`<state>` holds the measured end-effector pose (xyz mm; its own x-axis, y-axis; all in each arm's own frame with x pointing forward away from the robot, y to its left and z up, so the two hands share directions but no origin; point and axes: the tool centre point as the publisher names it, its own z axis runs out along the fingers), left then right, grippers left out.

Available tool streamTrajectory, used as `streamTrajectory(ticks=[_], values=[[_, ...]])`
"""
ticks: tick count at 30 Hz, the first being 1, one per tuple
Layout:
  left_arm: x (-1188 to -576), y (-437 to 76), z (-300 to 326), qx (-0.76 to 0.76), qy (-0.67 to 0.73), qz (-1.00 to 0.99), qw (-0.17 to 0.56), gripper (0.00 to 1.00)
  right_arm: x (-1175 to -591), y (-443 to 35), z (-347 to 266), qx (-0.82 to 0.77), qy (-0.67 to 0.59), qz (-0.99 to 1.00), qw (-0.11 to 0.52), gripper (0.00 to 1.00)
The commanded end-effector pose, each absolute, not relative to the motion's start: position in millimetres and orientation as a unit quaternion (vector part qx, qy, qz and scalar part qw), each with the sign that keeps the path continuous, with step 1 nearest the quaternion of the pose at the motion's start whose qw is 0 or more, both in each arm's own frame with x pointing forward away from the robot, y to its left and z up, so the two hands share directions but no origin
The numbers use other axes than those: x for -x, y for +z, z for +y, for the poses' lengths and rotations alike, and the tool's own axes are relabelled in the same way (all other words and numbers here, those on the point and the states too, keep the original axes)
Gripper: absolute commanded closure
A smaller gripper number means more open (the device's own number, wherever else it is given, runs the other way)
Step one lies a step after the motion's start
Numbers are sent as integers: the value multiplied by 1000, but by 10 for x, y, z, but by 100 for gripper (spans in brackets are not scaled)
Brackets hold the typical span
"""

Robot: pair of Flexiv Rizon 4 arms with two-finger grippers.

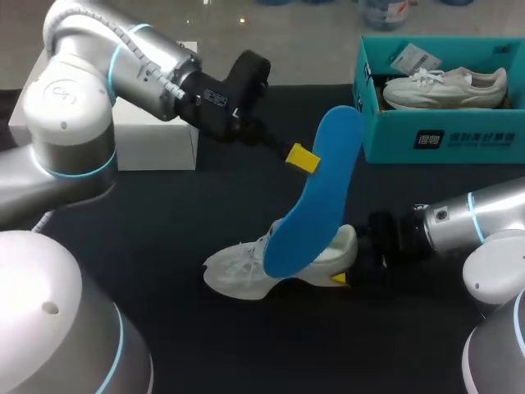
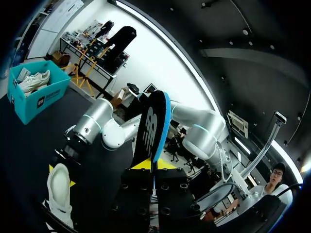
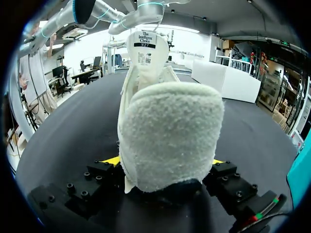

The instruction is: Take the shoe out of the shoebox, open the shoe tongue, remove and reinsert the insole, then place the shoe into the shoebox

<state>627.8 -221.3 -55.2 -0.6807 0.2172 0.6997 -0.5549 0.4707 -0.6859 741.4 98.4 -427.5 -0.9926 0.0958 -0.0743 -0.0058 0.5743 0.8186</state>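
Observation:
A white shoe (image 1: 238, 275) lies on the black table, toe to the left. My right gripper (image 1: 349, 269) is shut on its heel; in the right wrist view the fuzzy heel (image 3: 167, 141) fills the span between both yellow tips of that gripper (image 3: 165, 162). My left gripper (image 1: 302, 158) is shut on a blue insole (image 1: 318, 197), held steeply on end above the shoe. The insole's lower end overlaps the shoe's opening; I cannot tell whether they touch. In the left wrist view the insole (image 2: 154, 126) stands upright ahead of the left gripper (image 2: 153, 165), with the shoe (image 2: 59, 191) below.
A teal shoebox (image 1: 443, 135) stands at the back right with a second white shoe (image 1: 447, 89) inside. A white box (image 1: 156, 139) sits at the back left, under my left arm. Bare black table lies in front of the shoe.

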Motion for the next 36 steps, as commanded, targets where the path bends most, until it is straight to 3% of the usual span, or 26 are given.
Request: streamTrajectory(ticks=[1, 6, 23, 36], values=[[-6157, -461, -2198, -125, 538, -734, 395, 100, -7409, -4300, 997, -26, 460, 886, 56, 100], [-6056, -280, -2208, -127, 568, -694, 424, 100, -7409, -4300, 997, -26, 460, 886, 56, 100], [-5971, -185, -2206, -119, 578, -691, 417, 100, -7409, -4300, 997, -26, 460, 886, 56, 100], [-5765, 324, -2068, -101, 618, -624, 468, 100, -7409, -4300, 997, -26, 460, 886, 56, 100]])
